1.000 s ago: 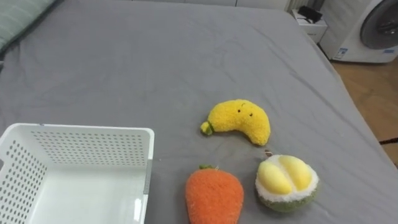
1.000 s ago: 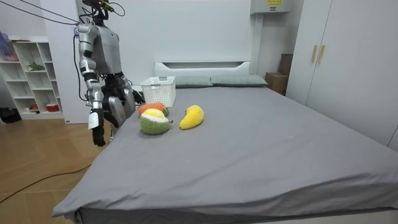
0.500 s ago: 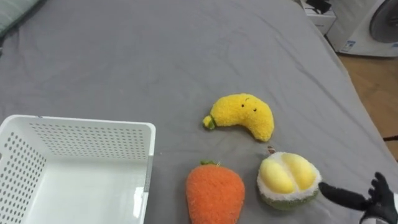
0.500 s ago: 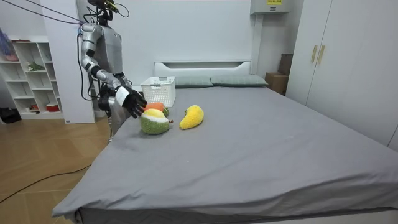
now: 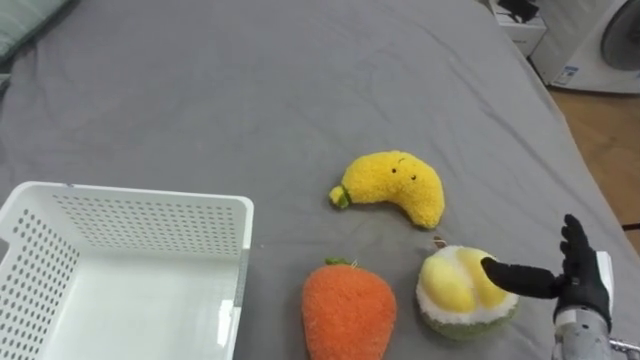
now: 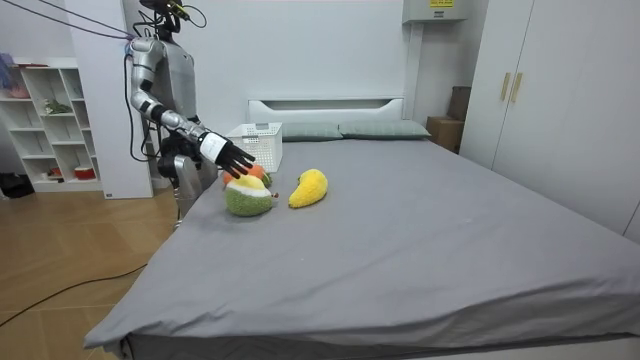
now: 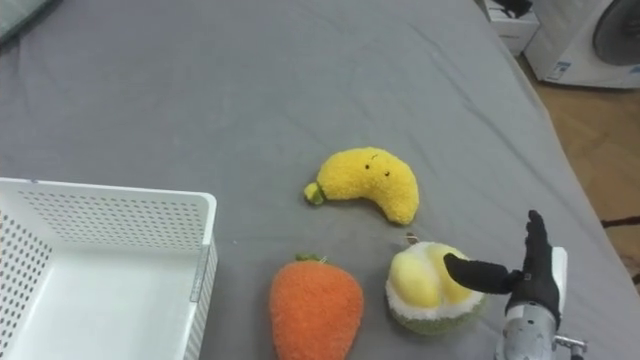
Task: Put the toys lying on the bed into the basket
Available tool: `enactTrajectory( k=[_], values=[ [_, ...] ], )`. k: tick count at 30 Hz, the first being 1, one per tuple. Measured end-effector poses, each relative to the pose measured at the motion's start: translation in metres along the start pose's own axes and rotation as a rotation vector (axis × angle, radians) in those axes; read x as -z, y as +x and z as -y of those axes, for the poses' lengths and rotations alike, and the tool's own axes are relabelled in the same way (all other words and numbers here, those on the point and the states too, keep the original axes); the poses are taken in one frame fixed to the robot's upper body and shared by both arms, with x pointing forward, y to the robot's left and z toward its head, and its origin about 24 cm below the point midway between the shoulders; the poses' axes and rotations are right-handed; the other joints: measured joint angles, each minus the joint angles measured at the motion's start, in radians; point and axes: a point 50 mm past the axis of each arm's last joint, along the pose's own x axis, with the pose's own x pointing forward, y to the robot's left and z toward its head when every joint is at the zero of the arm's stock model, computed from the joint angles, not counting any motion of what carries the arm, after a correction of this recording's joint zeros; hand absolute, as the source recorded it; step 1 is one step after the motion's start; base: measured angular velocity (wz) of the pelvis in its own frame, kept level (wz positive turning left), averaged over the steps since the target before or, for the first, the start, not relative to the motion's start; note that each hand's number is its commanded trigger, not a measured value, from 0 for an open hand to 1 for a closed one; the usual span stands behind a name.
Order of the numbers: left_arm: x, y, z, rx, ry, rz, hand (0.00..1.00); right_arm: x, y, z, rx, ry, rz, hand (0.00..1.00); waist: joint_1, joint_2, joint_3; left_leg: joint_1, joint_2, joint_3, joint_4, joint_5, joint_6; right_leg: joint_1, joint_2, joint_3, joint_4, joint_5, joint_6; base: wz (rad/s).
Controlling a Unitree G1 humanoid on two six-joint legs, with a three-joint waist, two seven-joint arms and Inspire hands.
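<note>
The right hand [image 5: 582, 290] is wide open, fingers [image 5: 571, 240] straight and pointing up. Its thumb reaches sideways over the yellow top of the durian toy [image 5: 450, 300] but does not touch it, and the hand grips nothing. On the grey bed [image 5: 250, 80], the carrot toy [image 5: 347, 312] lies just right of the white basket [image 5: 150, 205]. The durian lies further right of the basket, and the banana toy [image 5: 395, 186] lies up and to the right of the basket.

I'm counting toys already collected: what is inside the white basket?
In the part seen, the white basket holds nothing: bare floor and perforated walls. Its near end lies outside the picture, unseen.
</note>
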Motion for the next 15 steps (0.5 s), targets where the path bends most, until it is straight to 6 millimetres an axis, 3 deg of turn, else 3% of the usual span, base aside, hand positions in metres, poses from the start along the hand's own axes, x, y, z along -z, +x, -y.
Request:
enactTrajectory(
  k=[5, 10, 15],
  values=[
    [-0.002, 0.0, 0.0, -0.007, 0.006, 0.008, 0.0, -0.001, -0.002, -0.009, -0.044, -0.144, 0.037, 0.0, 0.007, -0.001, -0.0005, -0.001, 0.0, -0.006, 0.0, 0.0, 0.0, 0.001, -0.001, -0.003, 0.0, 0.0, 0.0, 0.01],
    [-0.003, 0.0, -0.001, -0.011, 0.01, 0.009, 0.0, 0.0, -0.003, -0.011, -0.07, -0.158, 0.025, 0.0, 0.009, -0.003, -0.0011, -0.002, -0.001, -0.013, 0.001, 0.0, 0.0, 0.003, -0.003, -0.01, 0.0, 0.0, 0.0, 0.03],
    [-0.004, -0.001, -0.002, -0.013, 0.007, 0.016, 0.0, 0.02, -0.005, -0.012, -0.12, -0.223, -0.058, 0.0, 0.01, -0.006, -0.001, 0.008, -0.001, -0.03, 0.003, 0.0, 0.0, 0.024, -0.006, -0.034, -0.004, 0.0, 0.0, 0.1]
  ],
)
